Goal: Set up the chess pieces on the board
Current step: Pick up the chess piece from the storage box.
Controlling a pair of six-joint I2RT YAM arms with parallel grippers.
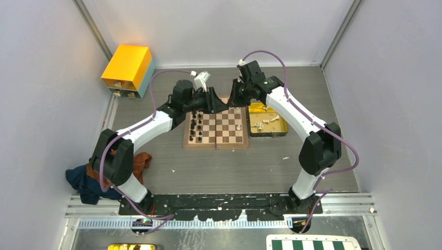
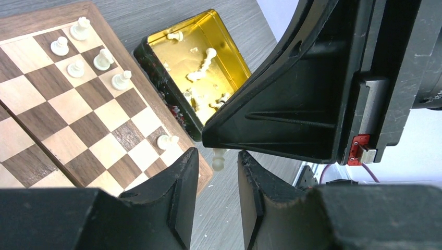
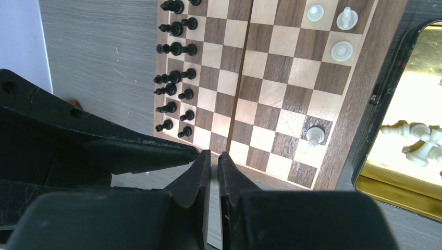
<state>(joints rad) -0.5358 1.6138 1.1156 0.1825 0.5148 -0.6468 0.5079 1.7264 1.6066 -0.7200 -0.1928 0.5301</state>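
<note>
White pawn (image 2: 219,162): only its head and neck show in the left wrist view, the base tucked up inside the right gripper (image 3: 215,156). From the right wrist it is a thin white sliver between the fingers. From above it is lost entirely under the two grippers, which crowd together over the far edge of the board (image 1: 229,133).

Right fingers are clenched on the pawn. It hangs from their tips just off the board's frame, on the tin side; its height over the table can't be read.

Left gripper (image 2: 218,152): its fingers stand apart, with the pawn in line with the gap just past the tips, and neither pad visibly touches it.

On the board: black pieces (image 1: 196,125) in two ranks along the left side, and a few white pieces (image 2: 77,68) on the right side.

Just right of the board is a gold tin (image 2: 151,52), with loose white pieces (image 2: 200,73) lying tumbled inside.

Further out: a yellow box (image 1: 127,67) at the far left and a dark blue and rust cloth (image 1: 83,179) at the near left, partly behind the left arm. A green-and-white checkered board (image 1: 312,244) is cut off at the near edge.
</note>
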